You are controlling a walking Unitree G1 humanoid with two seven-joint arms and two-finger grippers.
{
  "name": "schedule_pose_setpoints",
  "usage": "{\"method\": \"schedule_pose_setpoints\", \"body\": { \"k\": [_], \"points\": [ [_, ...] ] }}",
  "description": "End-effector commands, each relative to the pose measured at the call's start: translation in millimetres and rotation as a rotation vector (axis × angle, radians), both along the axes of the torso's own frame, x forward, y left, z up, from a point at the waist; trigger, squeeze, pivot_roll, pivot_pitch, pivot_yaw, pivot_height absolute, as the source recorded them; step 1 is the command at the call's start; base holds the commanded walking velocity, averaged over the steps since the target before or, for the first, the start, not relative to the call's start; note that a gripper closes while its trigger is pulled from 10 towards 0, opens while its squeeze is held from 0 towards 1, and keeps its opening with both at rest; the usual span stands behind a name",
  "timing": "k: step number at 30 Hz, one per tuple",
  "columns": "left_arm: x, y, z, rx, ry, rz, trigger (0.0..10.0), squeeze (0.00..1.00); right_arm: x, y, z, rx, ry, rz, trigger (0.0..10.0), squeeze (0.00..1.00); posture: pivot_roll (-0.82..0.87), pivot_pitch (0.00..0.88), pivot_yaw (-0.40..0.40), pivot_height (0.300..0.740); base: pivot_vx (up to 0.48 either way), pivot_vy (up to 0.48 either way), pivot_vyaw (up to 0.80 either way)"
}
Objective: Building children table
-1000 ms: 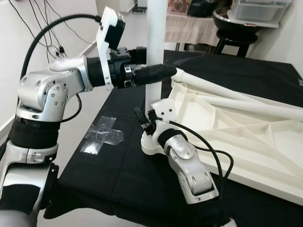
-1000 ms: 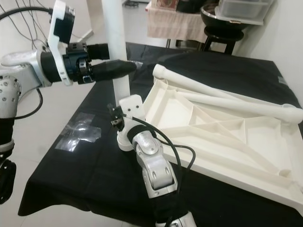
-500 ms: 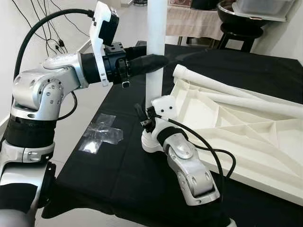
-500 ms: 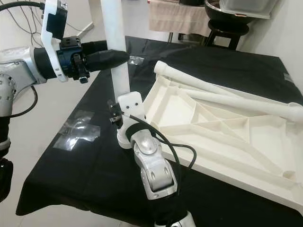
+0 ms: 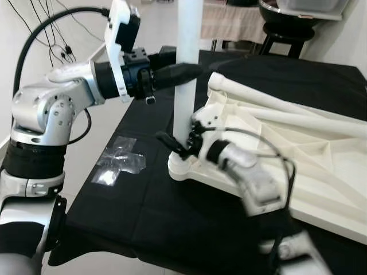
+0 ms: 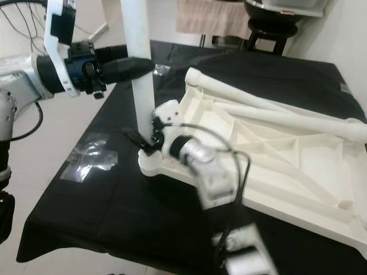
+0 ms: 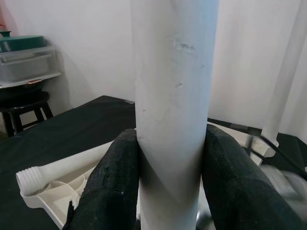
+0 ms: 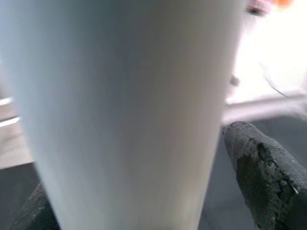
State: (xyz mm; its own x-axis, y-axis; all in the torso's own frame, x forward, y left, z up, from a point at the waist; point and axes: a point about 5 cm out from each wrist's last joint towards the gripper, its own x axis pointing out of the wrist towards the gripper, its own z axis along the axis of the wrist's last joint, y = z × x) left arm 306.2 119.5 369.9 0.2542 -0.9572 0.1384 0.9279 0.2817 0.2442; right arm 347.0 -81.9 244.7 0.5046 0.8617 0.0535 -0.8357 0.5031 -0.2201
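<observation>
**Two grippers on one upright leg**

Left gripper [image 5: 192, 70] pinches the white table leg [image 5: 187, 74] high up; right gripper [image 5: 175, 148] straddles it low, fingers [image 8: 261, 167] either side, clamp uncertain. Leg stands upright in the upturned tabletop's [image 5: 321, 166] corner socket [image 5: 182, 167]. Risk: uneven twisting could cross-thread or tilt it. Left forearm is level; right arm reaches forward, blurred.
</observation>
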Motion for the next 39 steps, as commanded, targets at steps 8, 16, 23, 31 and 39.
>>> {"method": "schedule_pose_setpoints", "body": {
  "k": [8, 16, 23, 31, 39],
  "points": [
    [-3.2, -4.9, -9.2, 0.047, 0.038, -0.047, 0.0, 0.0, 10.7, -6.6, -8.1, 0.002, 0.101, 0.23, 0.0, 0.0, 0.05, 0.165, -0.025, 0.74, 0.0, 0.0, 0.0],
    [-4.7, -5.1, -9.1, 0.055, 0.038, -0.054, 0.0, 0.0, 15.3, -8.3, -12.8, 0.011, 0.133, 0.31, 0.0, 0.0, 0.06, 0.161, -0.024, 0.74, 0.0, 0.0, 0.0],
    [-1.9, -3.9, -10.3, 0.045, 0.052, -0.027, 4.7, 1.0, 18.8, -12.2, -12.4, 0.024, 0.118, 0.32, 0.0, 0.0, 0.05, 0.154, -0.022, 0.74, 0.0, 0.0, 0.0],
    [0.8, -2.5, -9.3, 0.022, 0.055, 0.002, 10.0, 1.0, 15.6, -8.7, -41.0, 0.01, 0.149, -0.08, 0.0, 0.0, 0.04, 0.156, -0.051, 0.74, 0.0, 0.0, 0.0],
    [1.3, -1.4, -9.1, 0.02, 0.051, 0.014, 10.0, 1.0, 13.8, -4.7, -50.9, 0.018, 0.155, -0.29, 0.0, 0.0, 0.04, 0.157, -0.049, 0.74, 0.0, 0.0, 0.0]
  ]
}}
